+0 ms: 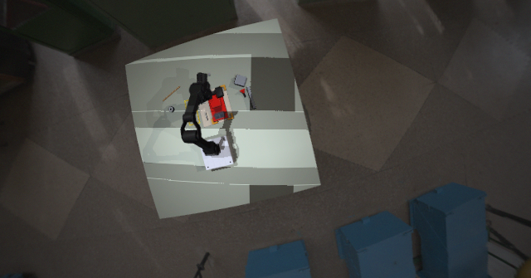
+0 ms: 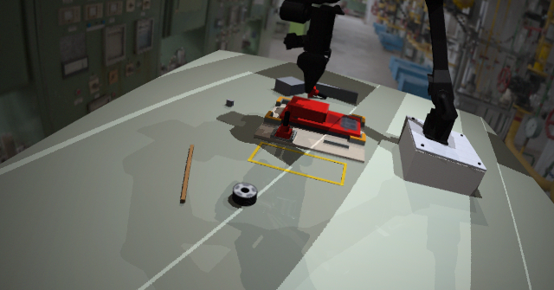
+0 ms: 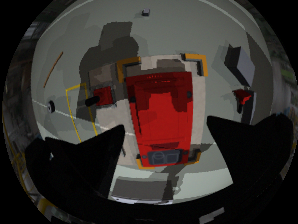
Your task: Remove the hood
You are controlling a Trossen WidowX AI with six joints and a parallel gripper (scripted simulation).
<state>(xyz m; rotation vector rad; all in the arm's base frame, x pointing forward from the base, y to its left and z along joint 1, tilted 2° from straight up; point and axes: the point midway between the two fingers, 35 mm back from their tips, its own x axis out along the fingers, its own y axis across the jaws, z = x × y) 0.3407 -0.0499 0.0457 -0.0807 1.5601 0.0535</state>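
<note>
- Your arm (image 1: 191,118) (image 2: 439,39) arches over the board (image 1: 207,115) (image 2: 348,151) (image 3: 198,100), likely to reach down.
- Your yellow marked area (image 1: 186,103) (image 2: 295,172) (image 3: 73,116) awaits the hood beside it.
- Your red toy car (image 1: 218,108) (image 2: 308,109) (image 3: 162,115) sits within corner brackets, probably for steadiness; its hood seems still on.
- Your gripper (image 1: 219,92) (image 2: 310,92) (image 3: 166,124) is wide, holding nothing.

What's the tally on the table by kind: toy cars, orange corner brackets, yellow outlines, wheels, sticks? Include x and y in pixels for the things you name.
Toy car (image 1: 221,101) (image 2: 307,109) (image 3: 167,120): 1
Orange corner brackets (image 2: 358,139) (image 3: 204,65): 4
Yellow outline (image 2: 345,174) (image 3: 74,119): 1
Wheel (image 1: 173,109) (image 2: 244,199) (image 3: 52,106): 1
Stick (image 1: 171,94) (image 2: 187,173) (image 3: 52,68): 1
Total: 8
</note>
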